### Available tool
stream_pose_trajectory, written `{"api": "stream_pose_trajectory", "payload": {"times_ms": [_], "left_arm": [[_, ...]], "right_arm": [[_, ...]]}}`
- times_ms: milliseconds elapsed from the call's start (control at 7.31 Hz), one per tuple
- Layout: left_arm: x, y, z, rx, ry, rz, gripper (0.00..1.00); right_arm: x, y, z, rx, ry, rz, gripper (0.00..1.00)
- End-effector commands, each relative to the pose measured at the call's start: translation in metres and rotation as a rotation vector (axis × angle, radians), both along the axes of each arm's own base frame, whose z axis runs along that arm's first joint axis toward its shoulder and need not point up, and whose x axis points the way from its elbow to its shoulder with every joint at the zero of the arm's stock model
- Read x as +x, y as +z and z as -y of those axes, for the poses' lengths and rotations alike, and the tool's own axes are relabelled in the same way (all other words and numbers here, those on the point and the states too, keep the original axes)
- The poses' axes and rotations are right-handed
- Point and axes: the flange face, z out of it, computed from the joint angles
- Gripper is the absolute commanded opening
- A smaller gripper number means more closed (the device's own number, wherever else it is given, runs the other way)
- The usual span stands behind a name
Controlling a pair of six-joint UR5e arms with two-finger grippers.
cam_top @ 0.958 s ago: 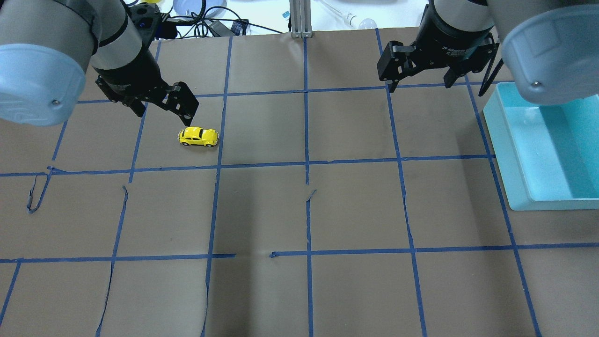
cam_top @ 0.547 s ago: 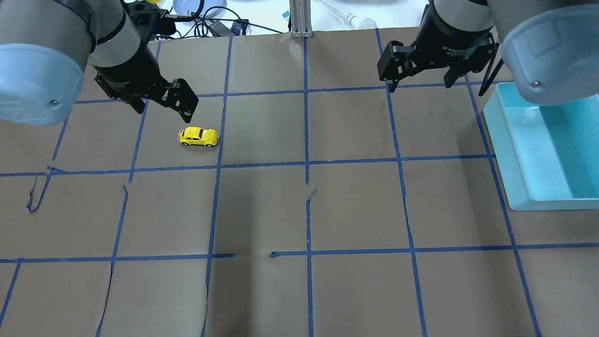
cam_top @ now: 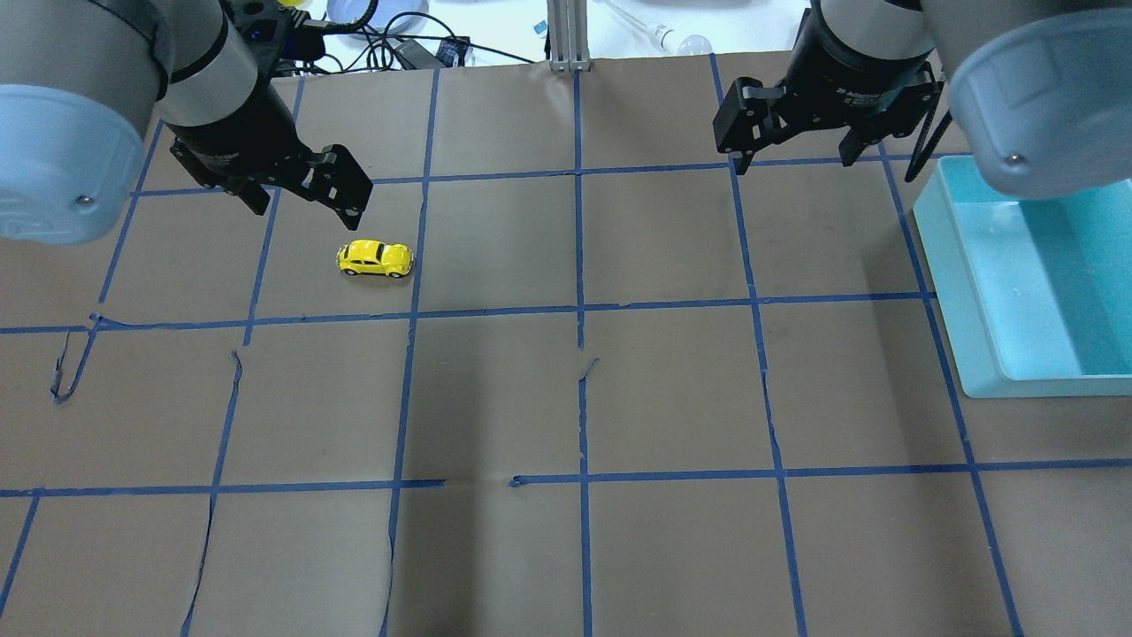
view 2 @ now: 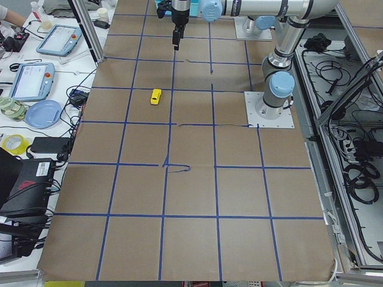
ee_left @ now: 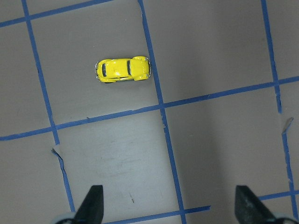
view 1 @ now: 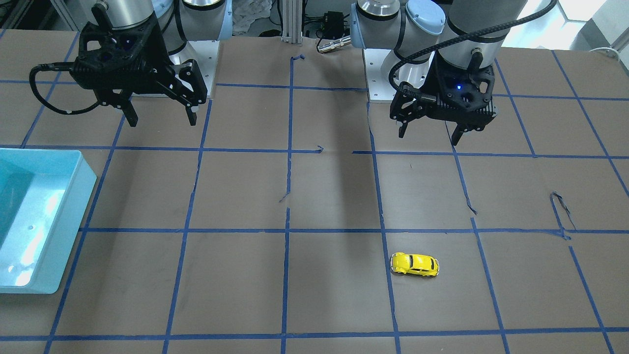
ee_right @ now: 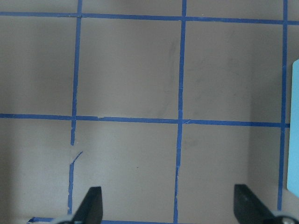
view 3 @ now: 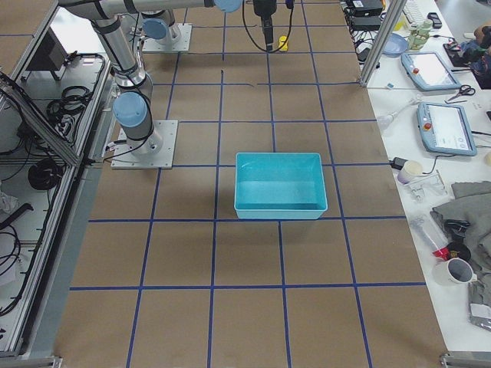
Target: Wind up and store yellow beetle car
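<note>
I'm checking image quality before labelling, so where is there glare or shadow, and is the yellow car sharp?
Front-facing view: white glare inside the teal bin, and a broad soft shadow down the middle of the table. Overhead view: the same dark band. Left wrist view: the yellow beetle car is sharp.

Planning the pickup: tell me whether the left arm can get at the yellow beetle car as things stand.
Probably yes. The left end effector hangs open high above the table, well away from the yellow beetle car, which stands alone on the brown paper; nothing lies between them or crowds it.
</note>
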Motion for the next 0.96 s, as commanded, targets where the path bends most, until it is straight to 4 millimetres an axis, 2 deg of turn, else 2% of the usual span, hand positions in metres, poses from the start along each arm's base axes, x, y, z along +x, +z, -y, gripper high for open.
{"api": "stream_pose_trajectory", "payload": {"times_ms": [0,137,821], "left_arm": [[0.0053,0.0074,-0.0062,0.003,0.019,-0.001,1.0],[0.0054,0.0156,-0.0106,-0.014,0.019,0.001,1.0],[0.0053,0.0155,-0.0124,-0.014,0.022,-0.007,1.0]], "right_arm": [[-0.0006,0.0009,-0.0006,-0.002,-0.001,-0.002,1.0],[-0.0003,0.0016,-0.0012,-0.003,0.0,0.001,1.0],[-0.0013,0.0012,-0.0024,0.006,-0.002,-0.001,1.0]]}}
